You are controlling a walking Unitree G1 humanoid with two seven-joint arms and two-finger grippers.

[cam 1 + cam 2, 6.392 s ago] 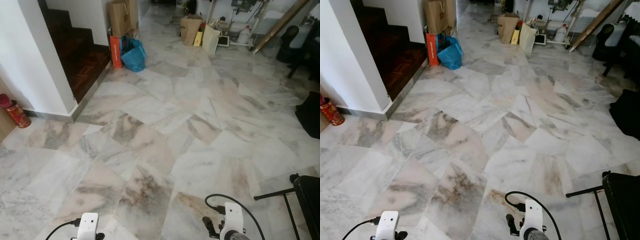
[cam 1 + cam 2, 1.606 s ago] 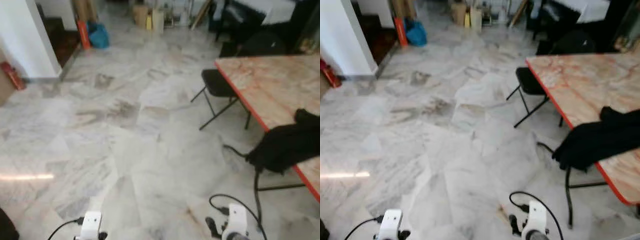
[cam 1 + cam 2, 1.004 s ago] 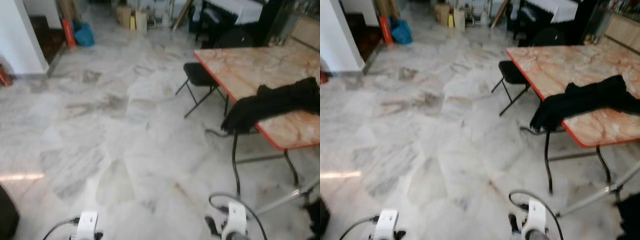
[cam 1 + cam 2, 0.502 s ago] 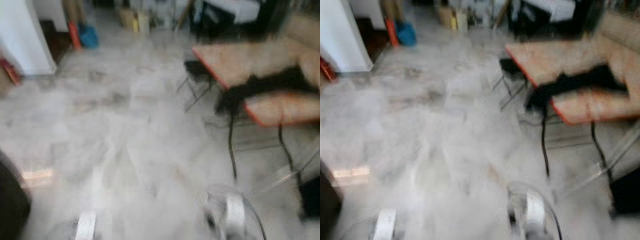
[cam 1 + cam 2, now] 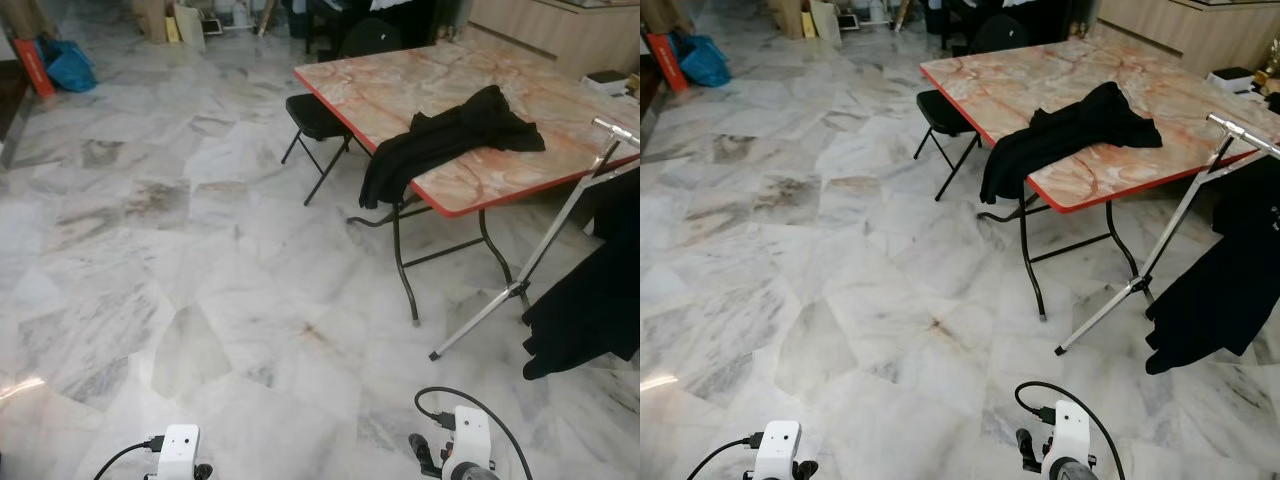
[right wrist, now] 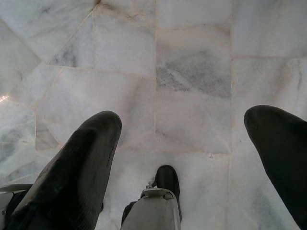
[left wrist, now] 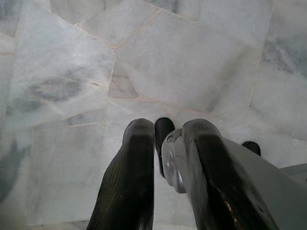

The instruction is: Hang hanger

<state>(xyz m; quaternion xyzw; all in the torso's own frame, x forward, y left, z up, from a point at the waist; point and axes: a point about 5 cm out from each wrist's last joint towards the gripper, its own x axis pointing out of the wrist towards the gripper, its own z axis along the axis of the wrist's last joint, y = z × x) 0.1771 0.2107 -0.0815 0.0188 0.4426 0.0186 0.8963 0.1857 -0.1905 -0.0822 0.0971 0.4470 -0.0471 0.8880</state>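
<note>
A big marble floor [image 5: 200,250] spreads out in grey and white. On it stands a folding table with a pink tabletop [image 5: 470,95] edged in red. A black cloth [image 5: 450,135] lies on the tabletop and hangs over the near edge. A black folding chair [image 5: 315,115] sits at the far corner of the tabletop, tucked partly under it. Just beside the tabletop, on the side away from the chair, a silver rack pole [image 5: 530,270] leans down to the floor, and a dark garment [image 5: 590,300] hangs there. I cannot pick out a hanger. Far past the chair, from the tabletop, lies a blue bag [image 5: 68,65]. Both arms hang low over the floor. The left gripper [image 7: 165,143] has its fingers close together, holding nothing. The right gripper [image 6: 184,129] has its fingers spread wide, holding nothing.
</note>
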